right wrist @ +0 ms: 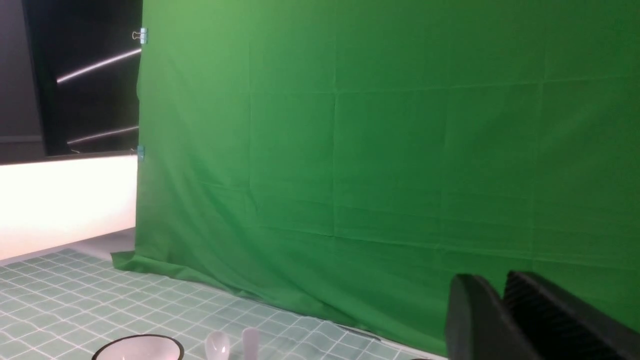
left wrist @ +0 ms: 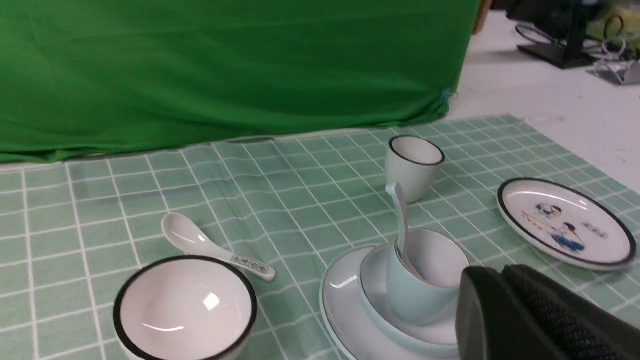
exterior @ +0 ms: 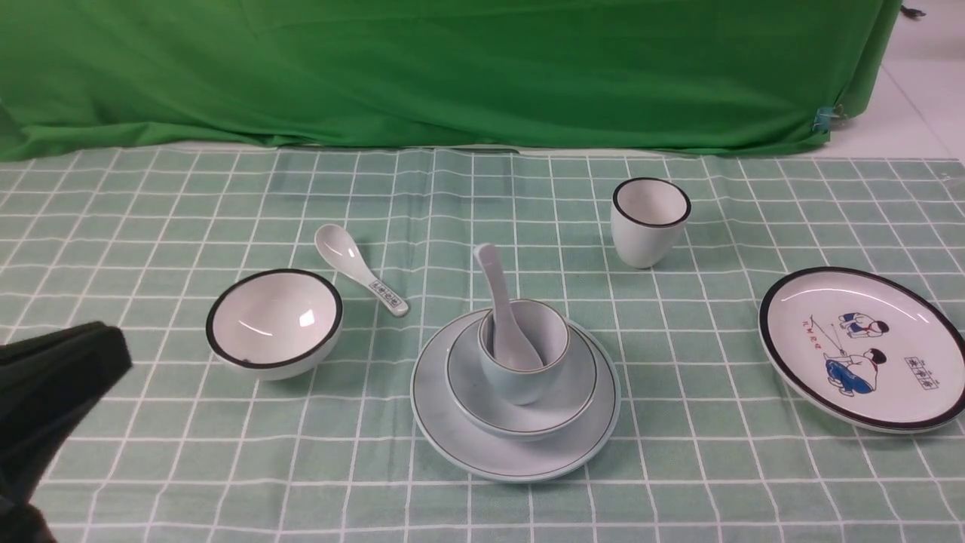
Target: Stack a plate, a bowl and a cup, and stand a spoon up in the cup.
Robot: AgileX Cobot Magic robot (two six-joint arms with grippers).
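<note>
jaws of the left gripper (left wrist: 495, 274) are clenched, empty; near it sits a deep white black-rimmed bowl (exterior: 275, 324). in the middle, a glossy white ceramic spoon (exterior: 513, 341) leans in a small pale blue cup (exterior: 520, 385), on a shallow blue-grey bowl (exterior: 577, 396) and round pale blue plate (exterior: 437, 411). stacking looks finished; next, just keep both arms away. the right gripper (right wrist: 495, 279) holds nothing; whether its jaws are parted, i can't tell.
</note>
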